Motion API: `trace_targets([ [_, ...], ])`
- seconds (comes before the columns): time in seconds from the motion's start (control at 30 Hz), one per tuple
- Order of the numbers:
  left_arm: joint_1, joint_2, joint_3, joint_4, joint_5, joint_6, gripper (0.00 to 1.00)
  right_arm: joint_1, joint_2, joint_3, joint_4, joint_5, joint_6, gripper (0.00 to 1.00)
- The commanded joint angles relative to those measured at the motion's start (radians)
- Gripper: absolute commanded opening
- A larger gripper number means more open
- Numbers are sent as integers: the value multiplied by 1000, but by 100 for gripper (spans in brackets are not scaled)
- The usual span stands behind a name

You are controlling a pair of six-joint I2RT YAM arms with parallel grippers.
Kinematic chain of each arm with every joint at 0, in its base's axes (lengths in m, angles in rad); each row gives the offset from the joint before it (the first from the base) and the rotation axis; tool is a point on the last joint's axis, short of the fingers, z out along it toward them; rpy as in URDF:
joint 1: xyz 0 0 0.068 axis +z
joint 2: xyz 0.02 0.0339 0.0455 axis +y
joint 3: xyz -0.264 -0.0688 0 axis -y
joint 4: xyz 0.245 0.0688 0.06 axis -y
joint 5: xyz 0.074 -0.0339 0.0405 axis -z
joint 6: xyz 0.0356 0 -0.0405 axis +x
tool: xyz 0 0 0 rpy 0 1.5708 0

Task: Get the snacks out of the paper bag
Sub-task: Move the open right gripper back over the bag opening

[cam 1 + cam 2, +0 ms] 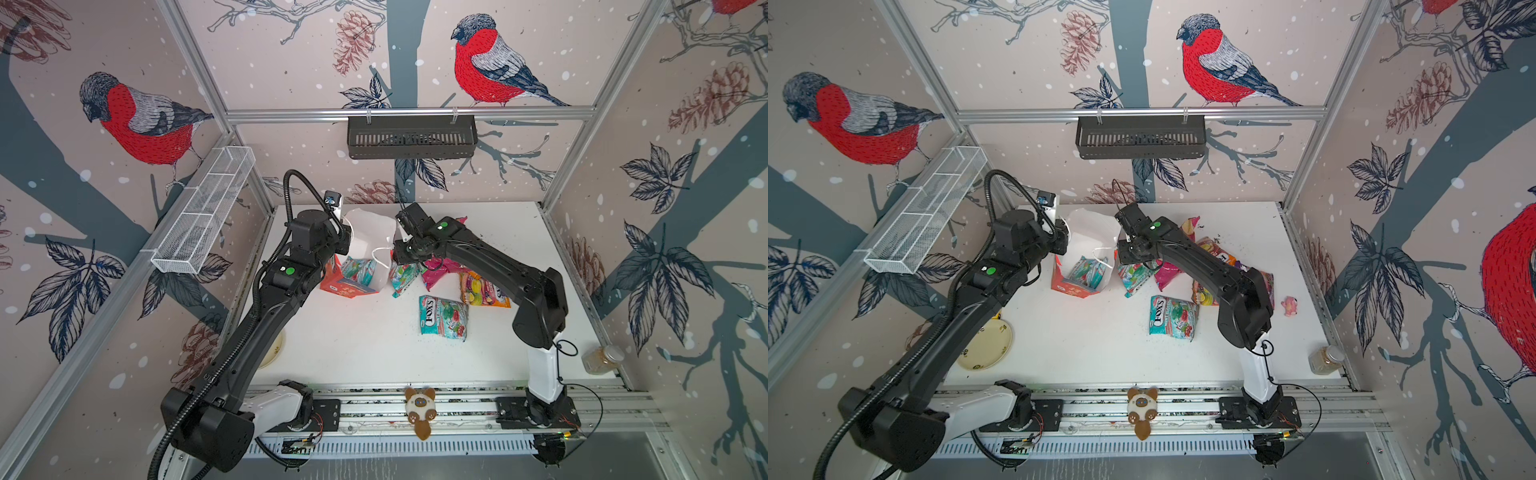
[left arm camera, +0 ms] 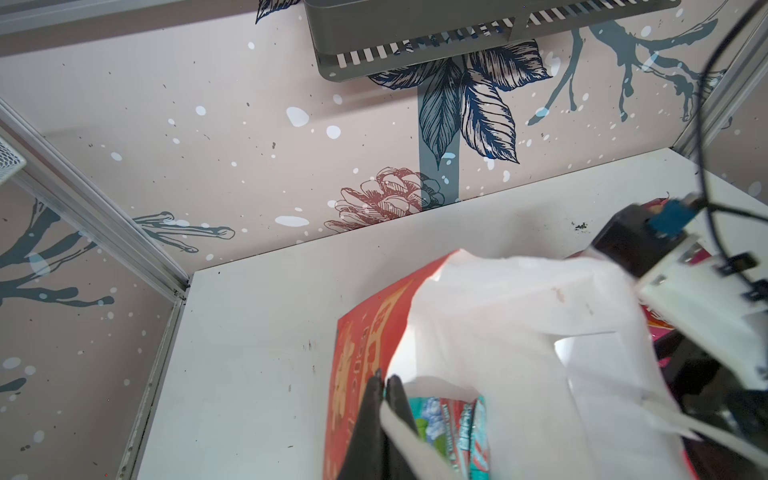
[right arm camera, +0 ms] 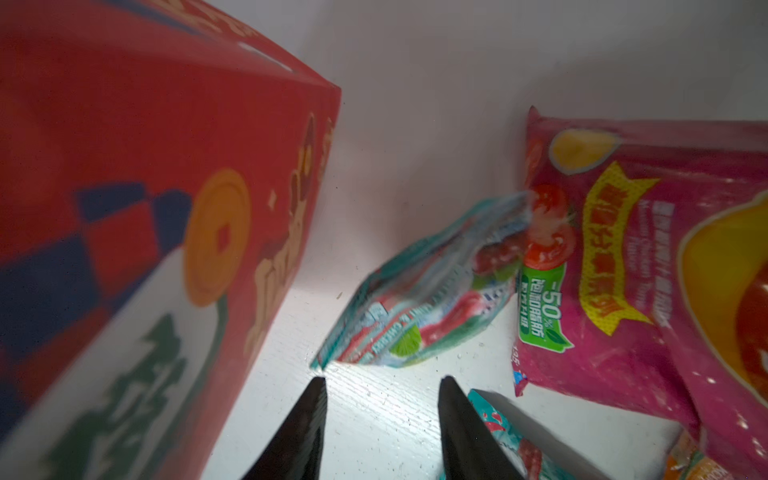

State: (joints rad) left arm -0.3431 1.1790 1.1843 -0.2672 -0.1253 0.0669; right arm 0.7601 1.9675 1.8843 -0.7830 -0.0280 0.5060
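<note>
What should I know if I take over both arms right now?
Left gripper: shut on the paper bag rim.
Right gripper: open, empty, low beside the bag; loose teal packet just past its tips.
Done: teal FOX'S packet, orange packet and pink chip bag lie on the table right of the bag.
Left: teal snack inside the bag; more may be hidden.

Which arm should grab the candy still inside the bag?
Right. The right hand is open and empty beside the paper bag; the left hand is shut on the bag's rim.
</note>
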Motion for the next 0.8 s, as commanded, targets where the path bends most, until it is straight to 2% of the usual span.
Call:
trace_targets([
  [0.0, 1, -9, -1, 48, 0, 15, 0, -27, -81, -47, 109, 15, 41, 48],
  [0.33, 0, -13, 3, 45, -34, 58, 0, -89, -289, -187, 175, 141, 15, 48],
  [0.43, 1, -16, -6, 49, -41, 72, 0, -84, -348, -229, 252, 93, 1, 48],
  [0.6, 1, -40, -63, 86, 41, 99, 0, -54, -427, -309, 468, -66, 3, 43],
  [0.77, 1, -47, -89, 90, 98, 100, 0, 16, -358, -252, 503, -172, 20, 35],
])
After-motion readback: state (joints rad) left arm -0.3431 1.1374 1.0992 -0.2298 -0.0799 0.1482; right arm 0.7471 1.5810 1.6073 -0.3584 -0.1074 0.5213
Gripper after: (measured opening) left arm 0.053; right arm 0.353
